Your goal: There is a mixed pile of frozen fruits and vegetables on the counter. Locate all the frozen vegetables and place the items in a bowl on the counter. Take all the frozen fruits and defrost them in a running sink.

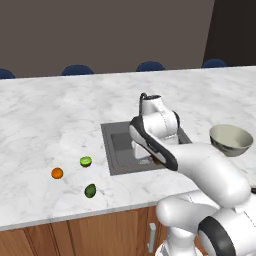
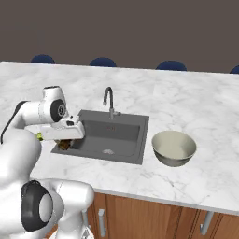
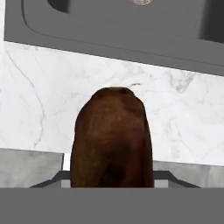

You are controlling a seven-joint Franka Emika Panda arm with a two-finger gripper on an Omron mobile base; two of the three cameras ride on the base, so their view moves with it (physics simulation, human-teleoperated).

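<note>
The end effector (image 2: 64,144) is clamped on the dark brown piece (image 3: 111,138), which hangs above the white marble surface (image 3: 183,118) just beside the sink (image 2: 112,135), at its left front rim. Left of the sink on the surface lie the dark green piece (image 1: 90,190), the orange ball (image 1: 57,173) and, a little farther back, the lime-green piece (image 1: 85,161). The bowl (image 2: 173,147) stands just right of the sink.
</note>
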